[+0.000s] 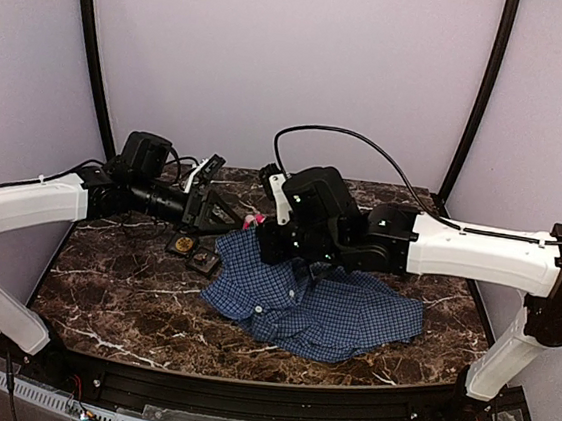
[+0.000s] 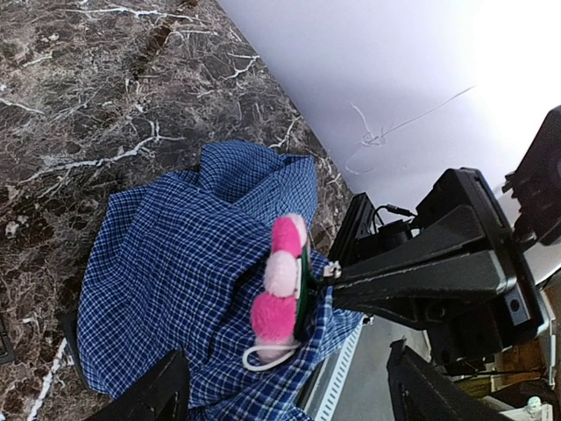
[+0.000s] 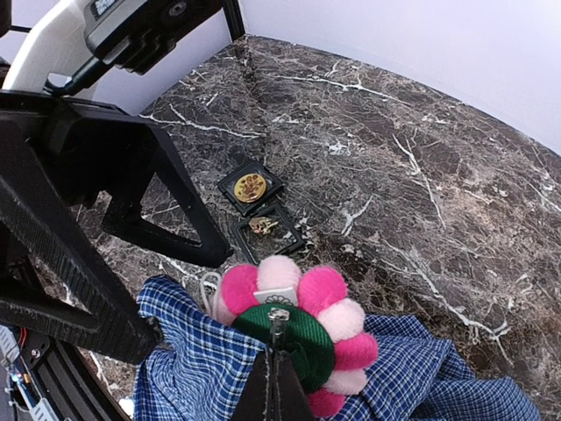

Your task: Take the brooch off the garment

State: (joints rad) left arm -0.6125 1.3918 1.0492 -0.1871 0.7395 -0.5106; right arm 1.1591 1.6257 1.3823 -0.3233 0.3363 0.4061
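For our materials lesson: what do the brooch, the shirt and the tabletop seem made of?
The brooch looks like soft plush: fuzzy pink petals, ribbed green centre. The shirt looks like thin woven cloth, matte: fine check, soft folds. The tabletop is marble or a marble-look laminate, smooth: dark brown with white veins.

1. Garment point(image 1: 316, 310): blue shirt of fine blue-and-white check, with small white buttons along one edge.
2. Crumpled and spread unevenly over the middle of the marble table point(image 1: 101, 292), mostly right of centre.
3. Bunched and raised at its far-left corner; lying low everywhere else.
4. Brooch point(image 3: 298, 320): plush flower with bright-pink and pale-pink petals around a ribbed dark-green centre, and a white cord loop hanging from one edge.
5. Up off the table at that raised corner, touching the cloth, standing on edge.
6. Pinched at a small metal piece in the green centre by the closed tips of the right gripper point(image 3: 278, 331).
7. Unclear whether still pinned to the cloth.
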